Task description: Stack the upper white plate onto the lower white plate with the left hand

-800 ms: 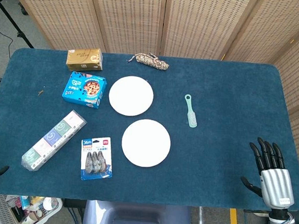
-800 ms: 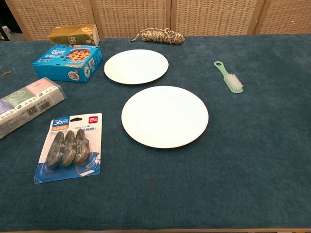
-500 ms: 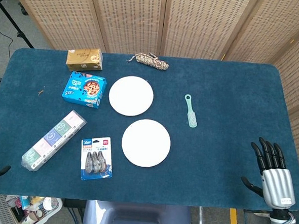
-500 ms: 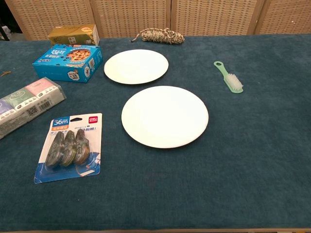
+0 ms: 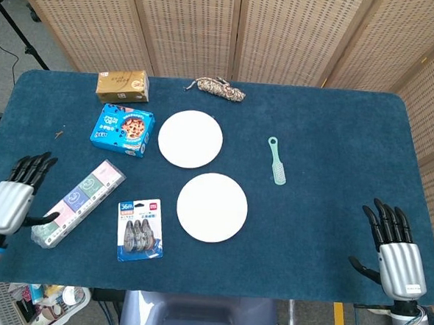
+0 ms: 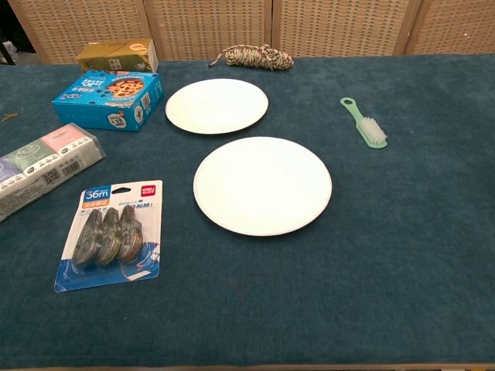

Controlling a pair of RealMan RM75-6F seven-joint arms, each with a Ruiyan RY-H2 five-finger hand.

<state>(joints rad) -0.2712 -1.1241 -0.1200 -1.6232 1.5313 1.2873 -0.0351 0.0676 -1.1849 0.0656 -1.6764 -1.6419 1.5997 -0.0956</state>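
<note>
Left hand [image 5: 12,194] hovers empty, fingers apart, over the desk's [image 5: 337,126] left edge — well apart from the upper plate [image 5: 190,139] and lower plate [image 5: 212,207]; right hand [image 5: 394,254] likewise spread.

Backdrop: woven wicker screen panels [image 5: 210,29] stood behind the table.
Table: dark blue cloth [image 5: 330,125].
Floor: grey, far left [image 5: 18,43].

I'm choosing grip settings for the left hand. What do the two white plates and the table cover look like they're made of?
upper white plate and lower white plate: thin, flat, matte white with no glaze shine, so probably paper or light plastic, though glazed ceramic can't be ruled out. Table cover: dark blue fabric with a short fuzzy nap, like felt or velvet.
</note>
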